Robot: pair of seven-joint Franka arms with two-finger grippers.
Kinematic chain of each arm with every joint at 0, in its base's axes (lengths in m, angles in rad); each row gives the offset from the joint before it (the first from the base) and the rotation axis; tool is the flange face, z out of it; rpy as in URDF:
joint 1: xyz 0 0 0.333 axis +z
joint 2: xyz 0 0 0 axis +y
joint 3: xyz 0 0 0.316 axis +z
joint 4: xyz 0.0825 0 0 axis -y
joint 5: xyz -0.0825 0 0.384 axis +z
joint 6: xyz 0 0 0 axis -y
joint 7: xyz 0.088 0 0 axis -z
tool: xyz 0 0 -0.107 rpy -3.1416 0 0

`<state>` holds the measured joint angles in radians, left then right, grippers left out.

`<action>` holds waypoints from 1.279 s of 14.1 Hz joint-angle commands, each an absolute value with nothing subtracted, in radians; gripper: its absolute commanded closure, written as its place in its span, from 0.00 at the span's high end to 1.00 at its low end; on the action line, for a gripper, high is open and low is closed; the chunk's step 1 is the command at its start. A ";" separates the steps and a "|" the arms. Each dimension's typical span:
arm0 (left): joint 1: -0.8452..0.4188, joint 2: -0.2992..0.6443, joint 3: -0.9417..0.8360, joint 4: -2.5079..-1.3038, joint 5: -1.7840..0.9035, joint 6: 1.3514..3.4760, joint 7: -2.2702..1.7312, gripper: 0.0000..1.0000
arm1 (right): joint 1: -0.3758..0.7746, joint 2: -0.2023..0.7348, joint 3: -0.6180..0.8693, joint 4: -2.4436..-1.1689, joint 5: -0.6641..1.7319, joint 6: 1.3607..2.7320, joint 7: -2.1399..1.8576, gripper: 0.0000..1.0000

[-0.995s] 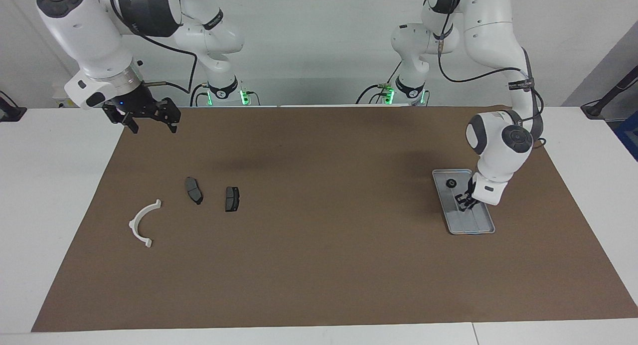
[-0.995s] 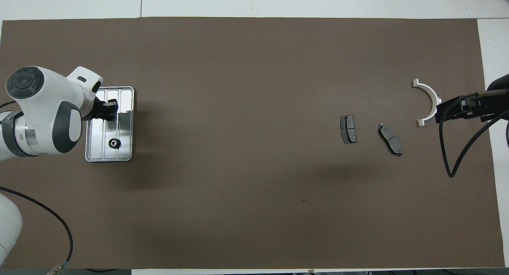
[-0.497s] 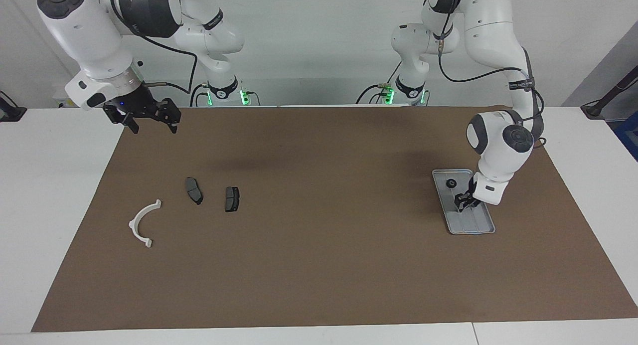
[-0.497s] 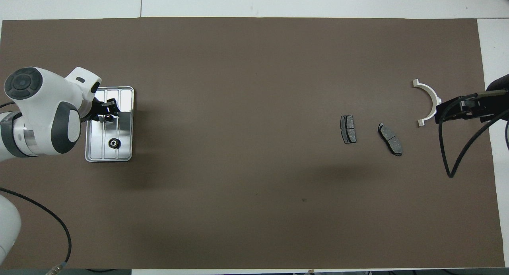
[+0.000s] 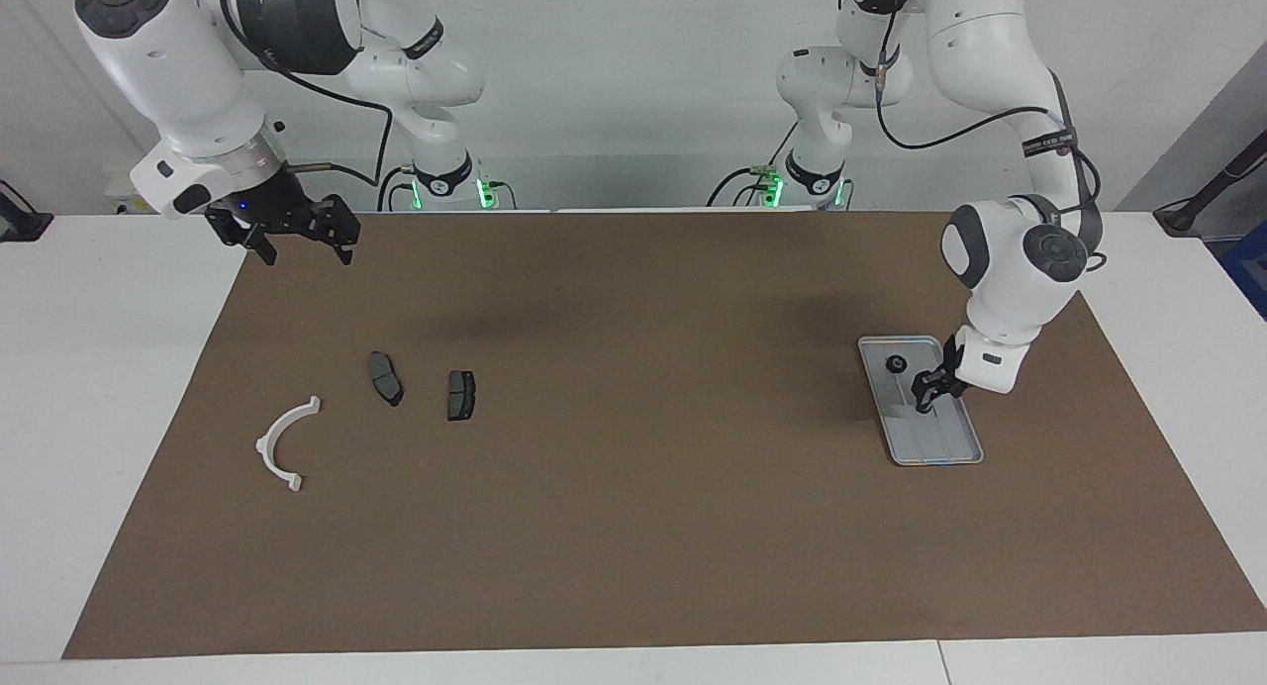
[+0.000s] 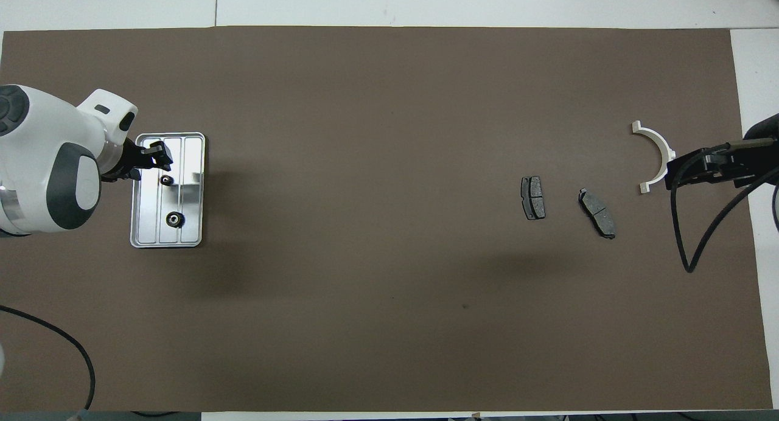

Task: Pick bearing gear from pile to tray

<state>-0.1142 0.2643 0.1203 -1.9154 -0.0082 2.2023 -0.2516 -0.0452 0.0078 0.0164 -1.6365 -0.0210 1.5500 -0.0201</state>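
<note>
Bench (image 5: 633, 586) with brown mat. Tray (image 6: 190, 193), left of the overhead frame, holds two small black bearing gears (image 6: 174, 218) (image 6: 165, 180). Left claw (image 6: 152, 159) hovers over the tray's upper corner; its fingers are partly apart. Pile at right: white half-ring bracket (image 6: 656, 153), two brake pads (image 6: 532, 198) (image 6: 597, 212). Right claw (image 5: 297, 235), spread, empty, waits upper left of the facing frame.

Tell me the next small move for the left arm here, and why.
Probably lift the left gripper clear of the tray and back away from the pile. Two small black gears lie on the tray floor with nothing seen between its fingers. The right gripper waits raised near the white bracket and brake pads.
</note>
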 commanded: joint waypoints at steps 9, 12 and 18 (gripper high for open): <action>-0.097 0.060 0.107 -1.780 -0.037 1.846 -0.236 1.00 | -0.054 -0.020 0.026 -1.670 -0.025 1.563 -0.006 1.00; -0.089 0.005 0.092 -1.750 -0.037 1.747 -0.238 1.00 | -0.055 -0.020 0.026 -1.671 -0.025 1.563 -0.006 1.00; -0.080 -0.009 0.066 -1.760 -0.035 1.732 -0.229 1.00 | -0.055 -0.020 0.026 -1.671 -0.023 1.563 -0.008 1.00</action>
<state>-0.0963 0.0019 0.0805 -1.7514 -0.0219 1.7415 -0.2508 -0.0452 0.0070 0.0165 -1.6385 -0.0210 1.5500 -0.0201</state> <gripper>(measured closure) 0.000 0.000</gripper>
